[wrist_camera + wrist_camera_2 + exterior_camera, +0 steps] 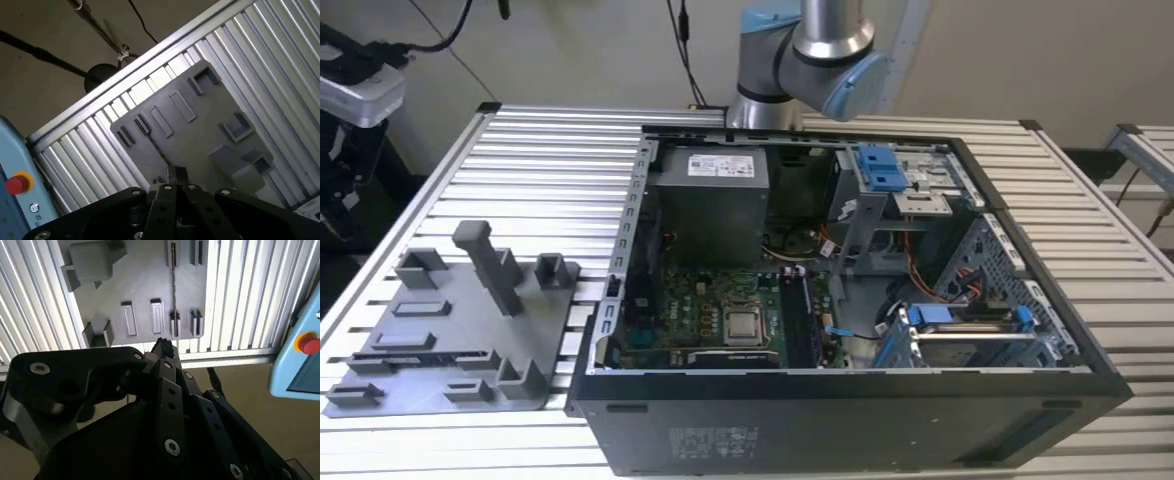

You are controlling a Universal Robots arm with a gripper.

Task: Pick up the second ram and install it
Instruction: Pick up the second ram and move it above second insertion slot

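Observation:
The second ram [173,285] is a thin dark stick standing on edge in a long slot of the grey plastic tray [145,280]. It shows again in the first wrist view as a dark line [156,149] across the tray [200,115]. My gripper [162,347] hangs above the tray's near end, apart from the stick, its two black fingertips [172,176] pressed together with nothing between them. In the exterior view the tray [440,300] lies on the slatted table at the left. To its right the open computer case shows the green motherboard [707,315].
Upright grey blocks [491,262] rise from the tray. The black case wall [854,395] and blue drive brackets [881,165] surround the motherboard. A pale blue pendant with a red button [307,345] sits beside the table edge. Cables run across the floor [45,55].

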